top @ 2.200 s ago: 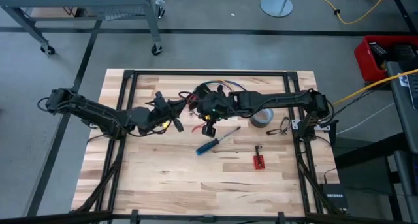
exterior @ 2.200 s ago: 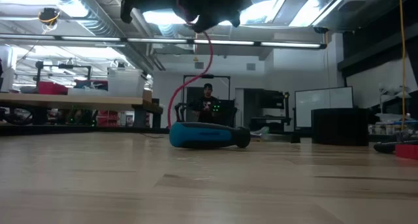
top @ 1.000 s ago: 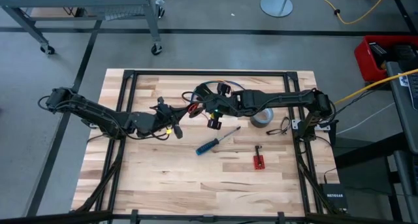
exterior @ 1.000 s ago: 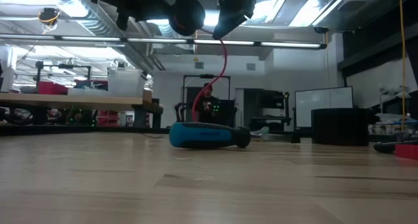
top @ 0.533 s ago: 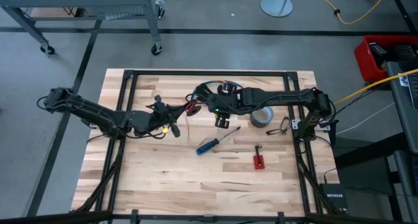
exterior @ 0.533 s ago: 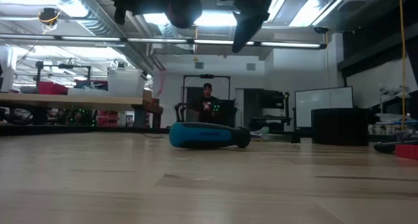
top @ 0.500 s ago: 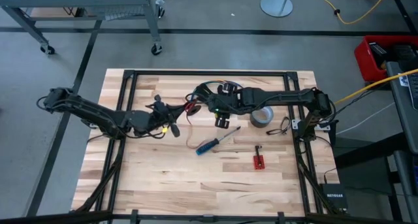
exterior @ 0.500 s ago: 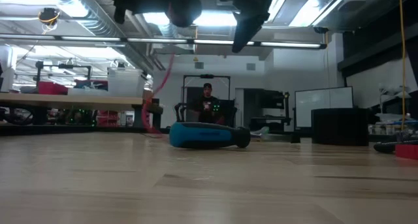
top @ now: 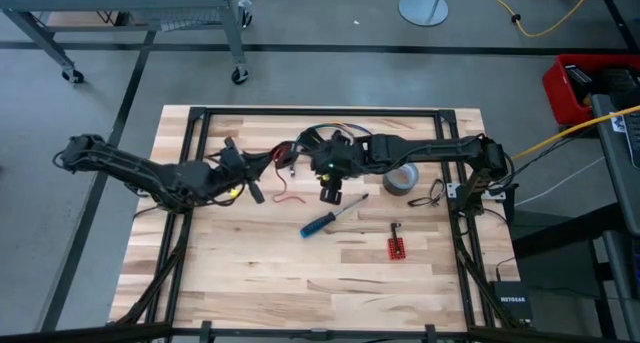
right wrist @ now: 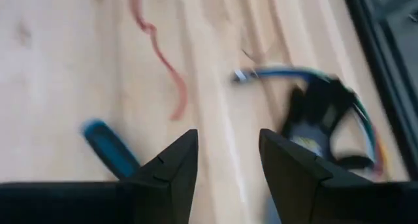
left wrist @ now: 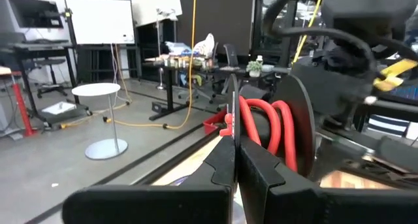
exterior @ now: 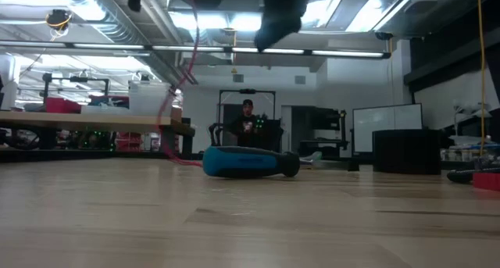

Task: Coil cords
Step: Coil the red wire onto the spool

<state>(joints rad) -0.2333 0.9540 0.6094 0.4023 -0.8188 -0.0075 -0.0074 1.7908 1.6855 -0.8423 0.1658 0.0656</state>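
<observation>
Above desk (top: 230, 283) centre | left tool (top: 243, 182) clamped on red cord (top: 285, 194) | my right tool (top: 331, 191) gapes empty | regrasp the loose tail near the coil, then wind.

The high view looks straight down from well above, taking in the whole wooden table (top: 250, 263), both arms and a strip of grey floor around it. The low view sits at table-top height and faces level across the boards into the room behind, with the blue-handled screwdriver (exterior: 248, 162) lying side-on in the middle distance; the same screwdriver (top: 327, 218) appears from above near the table's centre. The left wrist view looks forward over its own gripper (left wrist: 234, 155) into the room, close to red cord (left wrist: 261, 123). The right wrist view faces down at the boards from close range, sharing the screwdriver handle (right wrist: 111, 149).
</observation>
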